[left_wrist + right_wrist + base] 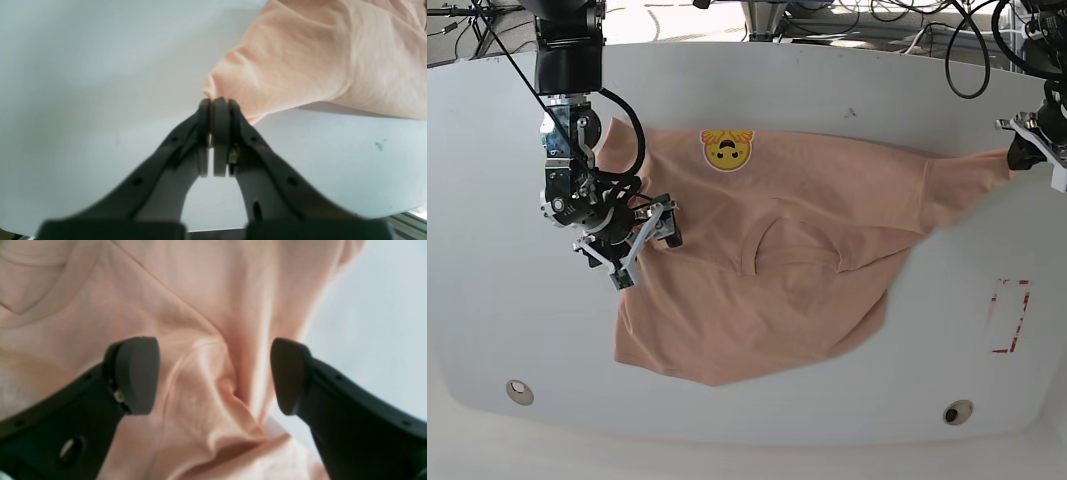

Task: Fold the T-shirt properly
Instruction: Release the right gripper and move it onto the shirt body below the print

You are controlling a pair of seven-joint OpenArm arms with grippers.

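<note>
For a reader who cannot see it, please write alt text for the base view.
A peach T-shirt lies crumpled on a white table. The left gripper pinches its stretched corner, and the open right gripper hovers over the opposite edge.

T-shirt peach, yellow smiley emblem; table white.

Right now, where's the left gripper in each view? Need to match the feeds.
Left wrist: left gripper at bottom centre, shut on the T-shirt's corner.
Right wrist: not in view; only the open right gripper over the cloth.
Base: far right edge, at the shirt's stretched tip.
Shared landmark: the T-shirt on the white table.
</note>
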